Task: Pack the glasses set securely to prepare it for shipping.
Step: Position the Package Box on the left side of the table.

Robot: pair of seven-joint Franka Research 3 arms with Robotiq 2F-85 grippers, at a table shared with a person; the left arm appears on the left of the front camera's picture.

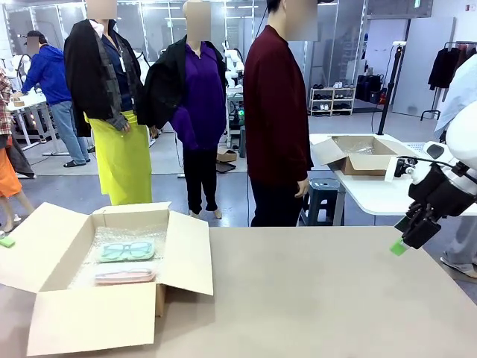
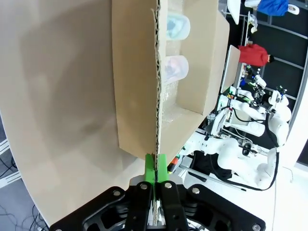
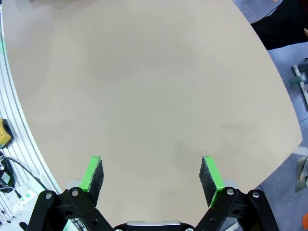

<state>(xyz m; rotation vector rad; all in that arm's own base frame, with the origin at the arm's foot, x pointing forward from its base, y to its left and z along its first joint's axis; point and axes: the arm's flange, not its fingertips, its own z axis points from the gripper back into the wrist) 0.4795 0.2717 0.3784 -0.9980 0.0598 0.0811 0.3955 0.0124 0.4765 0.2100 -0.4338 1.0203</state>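
The glasses set lies in the open cardboard box point(image 1: 182, 257) at the table's left, on bubble wrap. The mint green case point(image 1: 127, 251) with dark-rimmed spectacles is the farther one, and the pale pink case point(image 1: 124, 277) is nearer me. In the left wrist view my left gripper point(image 2: 156, 169) is shut on the edge of a box flap point(image 2: 137, 82), seen edge-on, and both cases point(image 2: 174, 29) show beyond it. A green pad point(image 1: 6, 241) of that gripper peeks in at the far left edge. My right gripper point(image 1: 406, 239) hangs open above the table's right side, its fingers point(image 3: 94, 175) over bare tabletop.
A person in a dark red top point(image 1: 276, 112) stands at the table's far edge, hands down. The beige table point(image 1: 320, 298) stretches bare from the box to the right edge. Another table with a second cardboard box point(image 1: 358, 155) stands behind at the right.
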